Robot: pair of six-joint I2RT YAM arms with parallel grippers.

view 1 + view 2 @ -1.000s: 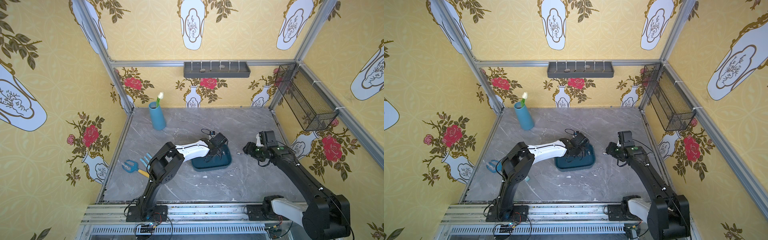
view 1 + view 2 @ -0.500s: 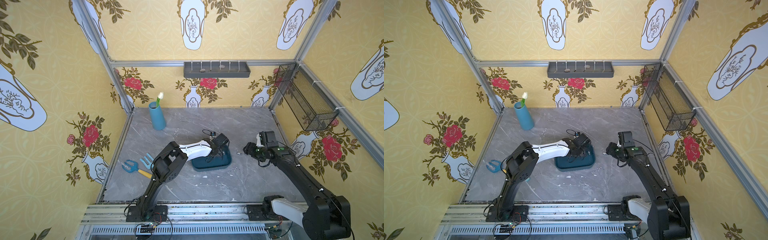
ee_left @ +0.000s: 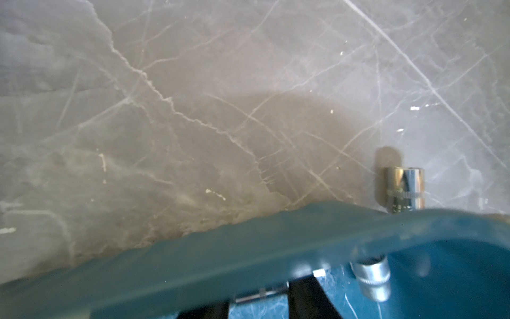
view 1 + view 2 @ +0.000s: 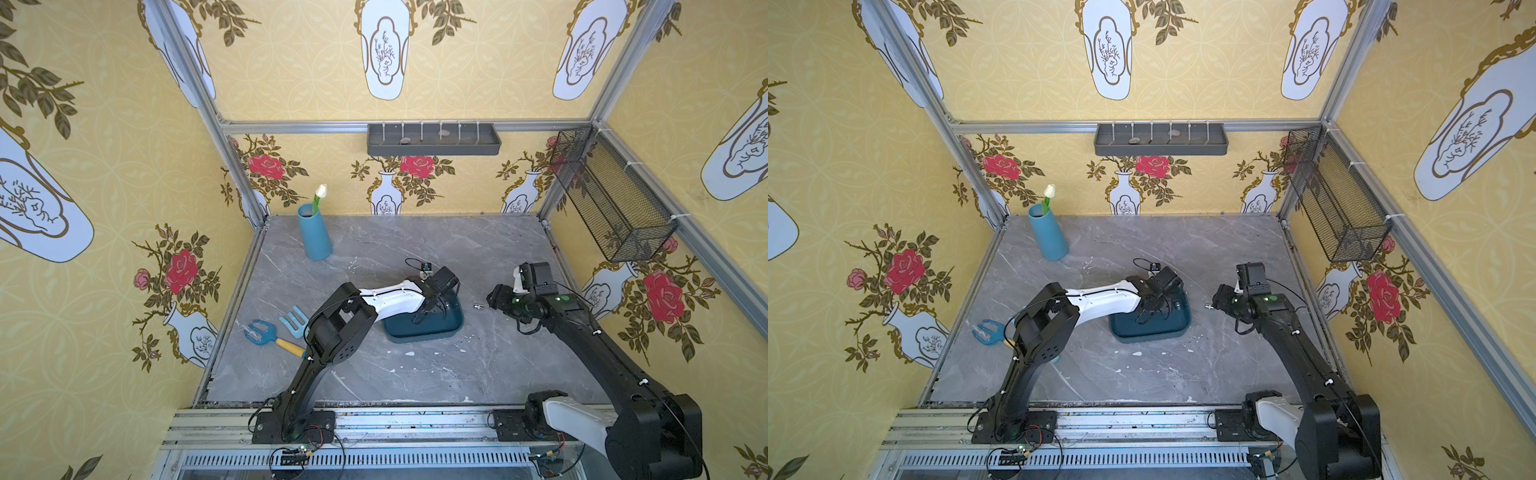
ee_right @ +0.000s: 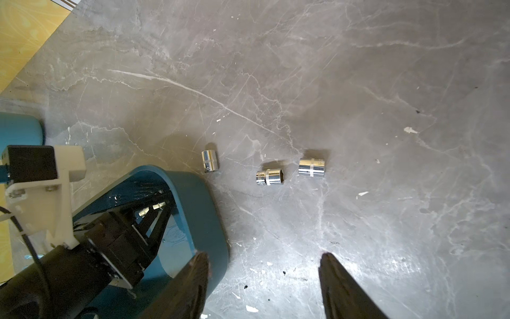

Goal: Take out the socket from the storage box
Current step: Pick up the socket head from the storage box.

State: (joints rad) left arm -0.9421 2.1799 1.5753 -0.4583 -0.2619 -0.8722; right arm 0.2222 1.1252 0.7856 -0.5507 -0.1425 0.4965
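Note:
The teal storage box sits mid-table. My left gripper reaches down inside it. Its jaws are closing on a small chrome socket that lies across the gap between them. A second socket rests on the box floor beside them. Outside the box wall, three sockets lie on the marble, one close to the box and two farther off. My right gripper hovers open to the right of the box, holding nothing.
A blue vase with a tulip stands at the back left. Two garden forks lie near the left arm. On the back wall hangs a grey tray, and a wire-mesh basket hangs on the right wall.
My left gripper's jaws have narrowed around the socket inside the box, and the left elbow has shifted slightly. The right arm has stayed where it was.

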